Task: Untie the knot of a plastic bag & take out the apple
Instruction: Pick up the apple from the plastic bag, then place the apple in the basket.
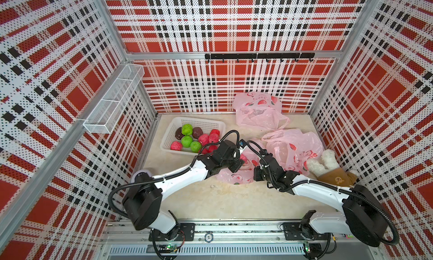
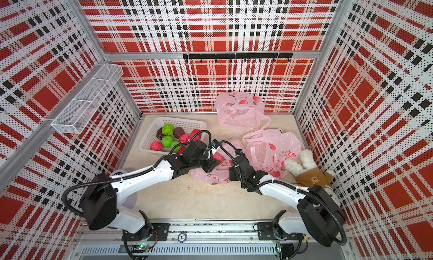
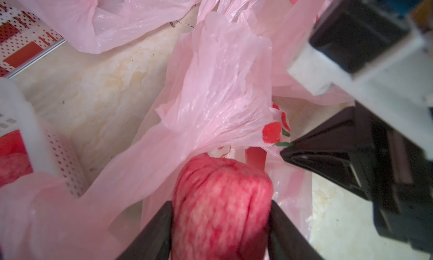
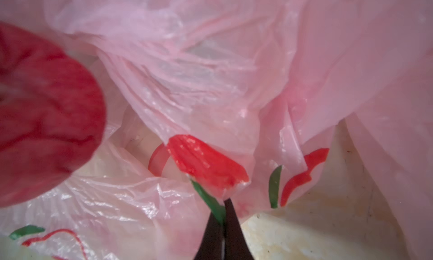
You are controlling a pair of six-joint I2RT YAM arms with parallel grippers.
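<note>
The left gripper (image 3: 221,207) squeezes the red apple (image 3: 222,177), low in the middle of the left wrist view; the right gripper (image 4: 224,207) pinches the pink bag (image 4: 187,88) shut-tight.

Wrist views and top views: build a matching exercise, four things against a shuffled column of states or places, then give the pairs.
1 left tool
2 right tool
3 white basket
4 plush toy

A pinching the pink bag
B lying on the table, far right
C clamped on the red apple
D holding red, green and brown balls

Pairs: 1-C, 2-A, 3-D, 4-B
</note>
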